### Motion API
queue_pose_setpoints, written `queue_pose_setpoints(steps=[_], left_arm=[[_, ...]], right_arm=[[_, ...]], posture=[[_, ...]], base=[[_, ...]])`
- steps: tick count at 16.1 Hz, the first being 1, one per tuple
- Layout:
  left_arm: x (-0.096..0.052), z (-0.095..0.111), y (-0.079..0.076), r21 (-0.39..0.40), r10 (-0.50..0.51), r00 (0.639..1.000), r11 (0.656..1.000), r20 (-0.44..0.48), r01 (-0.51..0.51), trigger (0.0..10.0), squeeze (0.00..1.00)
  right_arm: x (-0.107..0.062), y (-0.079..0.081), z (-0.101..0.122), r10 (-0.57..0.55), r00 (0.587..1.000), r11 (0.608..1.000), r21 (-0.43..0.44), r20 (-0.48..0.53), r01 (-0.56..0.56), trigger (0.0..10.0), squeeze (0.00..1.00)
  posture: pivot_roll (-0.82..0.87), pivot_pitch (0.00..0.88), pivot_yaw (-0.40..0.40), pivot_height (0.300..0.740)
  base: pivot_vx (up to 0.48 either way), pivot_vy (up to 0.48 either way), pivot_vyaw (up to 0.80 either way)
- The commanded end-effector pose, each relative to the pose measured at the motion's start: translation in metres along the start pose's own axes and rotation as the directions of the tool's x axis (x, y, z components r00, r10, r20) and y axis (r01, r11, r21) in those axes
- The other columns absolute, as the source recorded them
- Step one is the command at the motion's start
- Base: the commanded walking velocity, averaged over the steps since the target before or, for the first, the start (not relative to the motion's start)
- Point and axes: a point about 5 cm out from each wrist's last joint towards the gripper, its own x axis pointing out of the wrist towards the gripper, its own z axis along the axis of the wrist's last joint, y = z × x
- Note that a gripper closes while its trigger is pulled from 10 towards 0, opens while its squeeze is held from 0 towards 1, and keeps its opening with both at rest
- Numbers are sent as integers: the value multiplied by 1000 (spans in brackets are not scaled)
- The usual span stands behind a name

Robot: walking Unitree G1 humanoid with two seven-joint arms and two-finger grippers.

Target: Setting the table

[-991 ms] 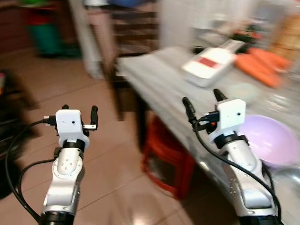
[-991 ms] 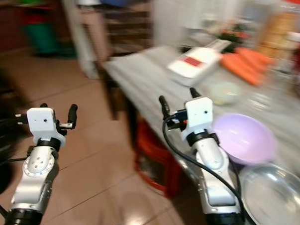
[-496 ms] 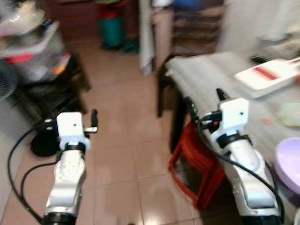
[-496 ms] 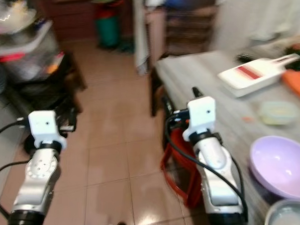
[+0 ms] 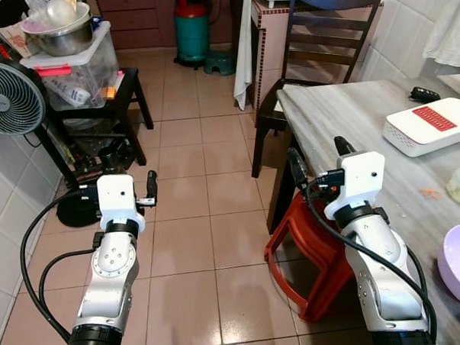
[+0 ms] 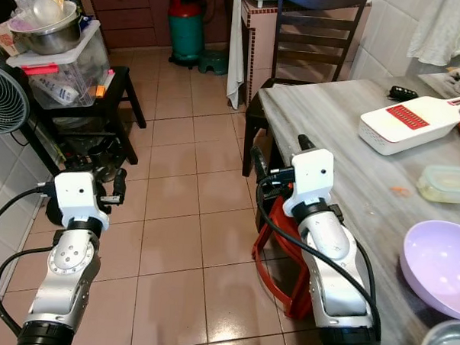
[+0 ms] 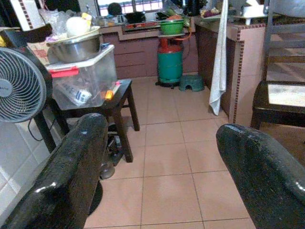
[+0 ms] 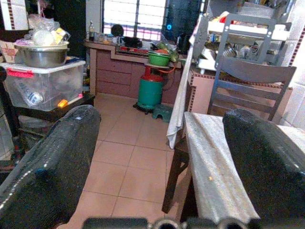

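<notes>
Fingers of both the left gripper (image 5: 126, 182) and right gripper (image 5: 319, 151) spread empty over open tiled floor (image 5: 189, 239), right one beside the table (image 6: 346, 139) edge.

looking like a home kitchen: tiled floor (image 5: 190, 209), grey desk (image 6: 346, 147) carrying a lilac bowl (image 6: 440, 266) and a white slicer (image 6: 408, 119), green gas cylinder (image 5: 192, 33), fan (image 5: 12, 98), steel bowl (image 5: 64, 39) sitting on a plastic box (image 5: 81, 78), wooden chair (image 5: 327, 39).

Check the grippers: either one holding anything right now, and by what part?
Nothing held. The left gripper and right gripper both have fingers spread, with bare floor and table between them.
</notes>
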Motion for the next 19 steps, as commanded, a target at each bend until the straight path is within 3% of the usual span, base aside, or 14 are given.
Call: queue_pose_setpoints(steps=[1,11,19], left_arm=[[1,-2,5,14,18,1000,1000,-7,-18,10000,0],[3,-4,6,20,20,1000,1000,-18,-20,10000,0],[3,-6,7,28,24,999,999,-22,-24,10000,0]], right_arm=[[0,2,0,5,1000,1000,15,0,-5,10000,0],[1,5,1,13,1000,1000,26,9,-13,10000,0],[1,5,0,20,1000,999,27,7,-20,10000,0]], posture=[[-58,73,40,740],[-59,73,48,740],[-55,70,47,740]], base=[[0,315,0],[0,439,0],[0,480,566]])
